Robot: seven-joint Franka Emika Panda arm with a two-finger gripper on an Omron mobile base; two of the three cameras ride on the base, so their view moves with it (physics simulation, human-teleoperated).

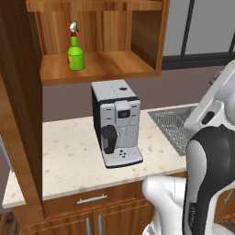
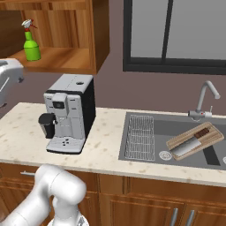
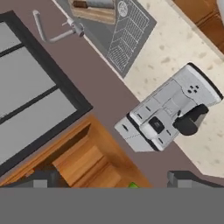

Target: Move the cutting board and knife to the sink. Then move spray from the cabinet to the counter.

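Note:
The green spray (image 1: pixel 75 51) (image 2: pixel 31 46) stands upright on the shelf of the open wooden cabinet (image 1: pixel 114 64) (image 2: pixel 70 59), near its left side. In the right basin of the dark sink (image 2: pixel 145 117) (image 1: pixel 170 120) the cutting board (image 2: pixel 195 137) lies tilted, and the knife (image 2: pixel 190 143) rests on top of it. My gripper (image 3: pixel 113 181) is open and empty. It hangs high above the counter (image 3: pixel 175 48) (image 2: pixel 106 128) and looks down at the cabinet (image 3: pixel 83 159), where a sliver of green spray (image 3: pixel 132 185) shows between the tips.
A silver and black coffee machine (image 1: pixel 116 123) (image 2: pixel 69 113) (image 3: pixel 170 109) stands on the counter below the cabinet. A curved faucet (image 2: pixel 205 99) rises behind the sink, under a dark-framed window (image 2: pixel 174 35). Drawers and doors run below the counter.

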